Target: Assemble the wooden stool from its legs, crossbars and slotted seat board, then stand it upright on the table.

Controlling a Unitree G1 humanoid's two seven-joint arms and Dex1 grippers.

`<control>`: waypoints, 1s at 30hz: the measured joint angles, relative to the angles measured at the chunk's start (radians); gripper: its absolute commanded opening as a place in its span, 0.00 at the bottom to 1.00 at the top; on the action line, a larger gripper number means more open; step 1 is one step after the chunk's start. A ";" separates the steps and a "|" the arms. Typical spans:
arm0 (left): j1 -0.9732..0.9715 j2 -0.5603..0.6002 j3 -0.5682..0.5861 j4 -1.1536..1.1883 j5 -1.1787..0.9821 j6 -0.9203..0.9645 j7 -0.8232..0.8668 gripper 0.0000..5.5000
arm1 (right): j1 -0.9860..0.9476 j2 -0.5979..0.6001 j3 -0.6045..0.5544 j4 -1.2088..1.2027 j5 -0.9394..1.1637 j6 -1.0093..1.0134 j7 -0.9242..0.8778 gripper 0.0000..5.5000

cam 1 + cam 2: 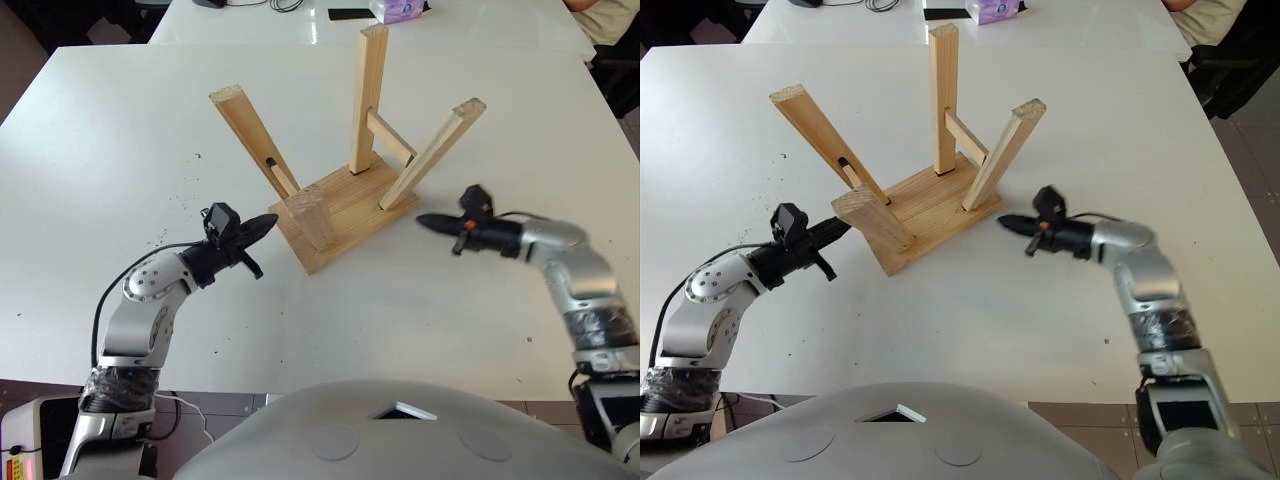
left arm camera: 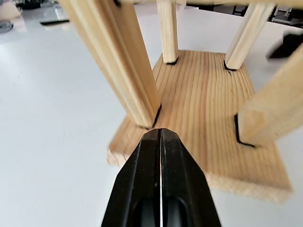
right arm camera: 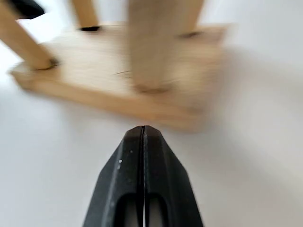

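The stool (image 1: 365, 120) looks assembled: legs (image 1: 250, 130) and crossbars (image 1: 390, 138) sit in the seat board (image 1: 350, 215), which lies flat mid-way across the counter (image 1: 100, 150), legs up. Left jaws and right jaws, clenched on nothing, flank the board. Turning it upright appears to remain.

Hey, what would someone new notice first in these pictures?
The wooden stool stands upside down on the white table, its four legs splayed upward. The shut left gripper and shut right gripper point at it from either side.
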State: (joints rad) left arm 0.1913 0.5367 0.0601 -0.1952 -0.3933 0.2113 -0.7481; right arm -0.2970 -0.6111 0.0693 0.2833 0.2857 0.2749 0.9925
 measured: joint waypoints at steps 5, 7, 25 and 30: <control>0.023 0.004 -0.011 -0.047 -0.016 0.043 -0.015 0.00 | -0.253 0.063 0.004 0.349 -0.066 -0.162 0.014 0.00; 0.020 0.003 -0.037 -0.062 -0.017 0.058 -0.030 0.00 | -0.277 0.086 0.010 0.389 -0.064 -0.173 0.075 0.00; -0.076 -0.043 -0.136 0.043 0.071 0.008 -0.029 0.00 | 0.160 0.102 0.094 -0.263 0.074 0.124 0.248 0.00; -0.017 -0.060 -0.137 -0.002 0.071 0.007 -0.014 0.00 | 0.314 0.096 0.084 -0.383 0.100 0.161 0.156 0.00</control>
State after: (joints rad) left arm 0.1744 0.4767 -0.0770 -0.1970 -0.3226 0.2180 -0.7624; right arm 0.0174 -0.5151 0.1537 -0.0998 0.3861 0.4357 1.1482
